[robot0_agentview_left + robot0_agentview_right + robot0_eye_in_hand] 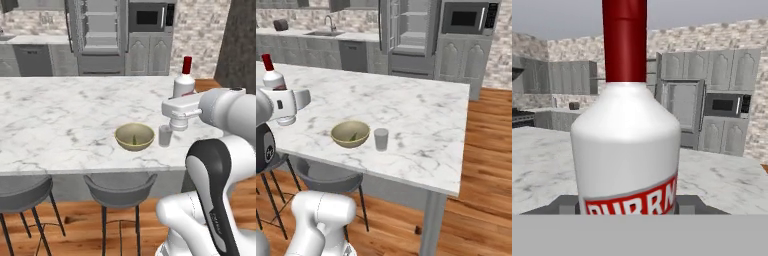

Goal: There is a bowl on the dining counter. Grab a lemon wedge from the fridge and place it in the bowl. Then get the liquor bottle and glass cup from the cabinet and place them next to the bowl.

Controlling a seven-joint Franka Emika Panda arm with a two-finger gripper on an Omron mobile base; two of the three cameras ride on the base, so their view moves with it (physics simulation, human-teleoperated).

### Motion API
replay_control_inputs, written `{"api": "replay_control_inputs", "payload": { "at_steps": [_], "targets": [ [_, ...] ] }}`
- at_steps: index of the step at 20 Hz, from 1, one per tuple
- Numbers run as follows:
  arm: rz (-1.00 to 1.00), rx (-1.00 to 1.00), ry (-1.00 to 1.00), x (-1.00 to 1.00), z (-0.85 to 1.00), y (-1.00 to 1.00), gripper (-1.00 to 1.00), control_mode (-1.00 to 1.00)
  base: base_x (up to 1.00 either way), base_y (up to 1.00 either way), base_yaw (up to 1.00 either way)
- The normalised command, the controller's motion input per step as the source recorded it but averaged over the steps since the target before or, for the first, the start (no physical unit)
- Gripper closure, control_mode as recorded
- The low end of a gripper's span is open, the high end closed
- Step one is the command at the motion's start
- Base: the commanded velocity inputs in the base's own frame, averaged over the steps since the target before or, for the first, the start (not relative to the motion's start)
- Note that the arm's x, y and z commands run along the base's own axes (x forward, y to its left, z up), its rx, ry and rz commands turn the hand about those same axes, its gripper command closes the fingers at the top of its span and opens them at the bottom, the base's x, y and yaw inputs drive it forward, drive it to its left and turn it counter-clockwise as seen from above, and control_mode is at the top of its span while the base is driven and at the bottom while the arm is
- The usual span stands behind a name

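- Marble, white with grey veins, tops the dining counter [60,115], a large island with two grey stools [120,187] tucked under its near edge.
- On it sits the bowl [134,136], olive-tan and round, with the tiny lemon wedge [133,138] lying inside.
- Just to the right of the bowl, apart from it by a narrow gap, stands the glass cup [381,139], an upright grey tumbler.
- Our gripper [627,202] points level across the counter, at the right end of the island as the left base view shows it.
- The liquor bottle [626,145] stands upright directly in front of our hand, its long axis vertical and its red cap [187,65] rising above our wrist.
- In the hand view the bottle's white shoulder and red label sit centred between our two dark fingers [568,204], one on each side of its body.
- Our jaws are spread about as wide as the bottle, and we judge they are holding it, though the contact itself is hidden.
- We cannot tell whether the bottle's base touches the marble.
- From the bottle, the cup and bowl lie farther from the stool side and toward the island's middle.
- At the back wall, the fridge [406,32] stands with a door open.
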Motion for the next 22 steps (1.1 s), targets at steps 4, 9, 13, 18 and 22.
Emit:
{"api": "replay_control_inputs", "payload": {
  "at_steps": [4,9,13,18,22],
  "targets": [
    [0.00,0.00,0.00,0.00,0.00,0.00,1.00,1.00,0.00,0.72,-0.33],
    [0.00,0.00,0.00,0.00,0.00,0.00,1.00,1.00,0.04,0.48,-0.21],
    [0.00,0.00,0.00,0.00,0.00,0.00,1.00,1.00,0.09,0.16,-0.10],
    [0.02,0.00,0.01,0.09,-0.14,-0.18,1.00,-1.00,0.00,0.00,-0.01],
    [0.05,0.02,0.03,0.05,-0.34,-0.96,1.00,-1.00,0.00,0.00,0.00]
  ]
}}
